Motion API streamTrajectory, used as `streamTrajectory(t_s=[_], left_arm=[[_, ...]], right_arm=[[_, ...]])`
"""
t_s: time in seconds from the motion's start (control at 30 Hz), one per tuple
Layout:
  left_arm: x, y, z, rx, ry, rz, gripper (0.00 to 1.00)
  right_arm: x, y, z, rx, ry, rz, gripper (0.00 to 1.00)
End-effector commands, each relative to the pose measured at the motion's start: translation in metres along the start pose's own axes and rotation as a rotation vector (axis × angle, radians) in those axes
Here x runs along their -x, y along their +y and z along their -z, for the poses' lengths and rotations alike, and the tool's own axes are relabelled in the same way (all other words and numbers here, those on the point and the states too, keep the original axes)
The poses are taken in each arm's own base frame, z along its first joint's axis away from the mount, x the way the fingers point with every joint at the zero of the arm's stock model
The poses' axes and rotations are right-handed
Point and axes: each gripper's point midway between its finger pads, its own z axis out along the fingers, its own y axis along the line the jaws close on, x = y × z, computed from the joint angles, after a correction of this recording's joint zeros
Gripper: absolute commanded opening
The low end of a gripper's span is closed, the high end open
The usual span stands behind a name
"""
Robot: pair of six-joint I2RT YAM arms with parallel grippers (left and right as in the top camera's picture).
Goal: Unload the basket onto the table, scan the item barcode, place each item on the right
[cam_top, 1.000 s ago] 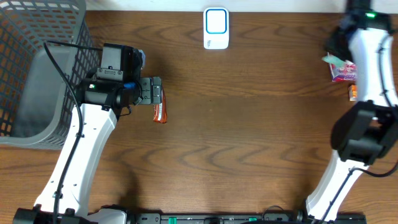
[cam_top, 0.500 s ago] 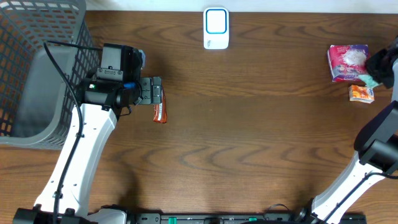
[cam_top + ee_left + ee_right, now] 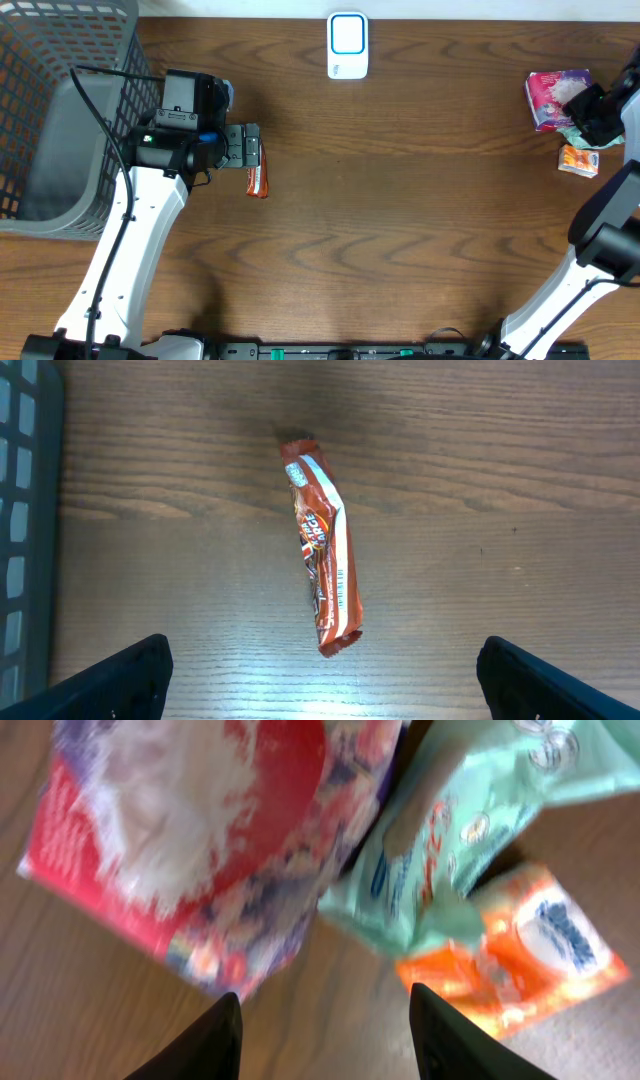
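Right gripper (image 3: 322, 1020) farther right than before, over blurred, half-hidden mint packet (image 3: 440, 850).

My end effector (image 3: 322, 1020) hangs over the bench (image 3: 90, 1010) with its two dark fingers (image 3: 205, 1045) spread apart and only bare wood grain between them. The view is blurred. Ahead of it and toward the left-side finger lies a red packet (image 3: 190, 830) with a white picture on it and purple along its near edge. Straight ahead, touching that packet's side, lies a crumpled mint-green packet (image 3: 450, 830). Its near corner lies over the edge of an orange packet (image 3: 520, 955), which lies just beyond the right-side finger. Neither finger touches any packet.
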Motion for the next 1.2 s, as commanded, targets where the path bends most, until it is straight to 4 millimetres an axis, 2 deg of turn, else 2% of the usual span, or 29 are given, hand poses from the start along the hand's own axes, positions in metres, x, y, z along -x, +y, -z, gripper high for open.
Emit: streamTrajectory(t_s=[0.0,0.07,0.1,0.17,0.23,0.3,0.37,0.47,0.53,0.67,0.77,0.83,0.9,1.0,1.07,1.17], left_arm=[[0.000,0.002,-0.001,0.010,0.001,0.005,0.98],[0.000,0.002,-0.001,0.010,0.001,0.005,0.98],[0.000,0.002,-0.001,0.010,0.001,0.005,0.98],[0.000,0.002,-0.001,0.010,0.001,0.005,0.98],[0.000,0.002,-0.001,0.010,0.001,0.005,0.98],[0.000,0.002,-0.001,0.010,0.001,0.005,0.98],[0.000,0.002,-0.001,0.010,0.001,0.005,0.98],[0.000,0.002,-0.001,0.010,0.001,0.005,0.98],[0.000,0.002,-0.001,0.010,0.001,0.005,0.98],[0.000,0.002,-0.001,0.010,0.001,0.005,0.98],[0.000,0.002,-0.001,0.010,0.001,0.005,0.98],[0.000,0.002,-0.001,0.010,0.001,0.005,0.98],[0.000,0.002,-0.001,0.010,0.001,0.005,0.98],[0.000,0.002,-0.001,0.010,0.001,0.005,0.98],[0.000,0.002,-0.001,0.010,0.001,0.005,0.98],[0.000,0.002,-0.001,0.010,0.001,0.005,0.98]], right_arm=[[0.006,0.024,0.068,0.096,-0.089,0.038,0.50],[0.002,0.032,0.100,0.141,-0.110,0.050,0.55],[-0.005,0.039,0.115,0.180,-0.104,0.060,0.61],[-0.025,0.054,0.141,0.266,-0.060,0.079,0.66],[-0.050,0.065,0.157,0.324,0.009,0.099,0.65],[-0.076,0.078,0.164,0.342,0.074,0.134,0.64],[-0.099,0.093,0.163,0.340,0.114,0.201,0.70],[-0.142,0.125,0.152,0.355,0.177,0.342,0.93],[-0.169,0.146,0.142,0.363,0.217,0.411,0.99],[-0.224,0.181,0.115,0.369,0.284,0.543,0.99],[-0.260,0.196,0.097,0.360,0.338,0.613,0.99],[-0.277,0.201,0.086,0.343,0.359,0.648,0.99],[-0.285,0.200,0.074,0.296,0.354,0.675,0.99],[-0.284,0.189,0.065,0.214,0.332,0.689,0.99],[-0.273,0.179,0.061,0.154,0.298,0.686,0.99],[-0.245,0.159,0.055,0.038,0.218,0.668,0.99]])
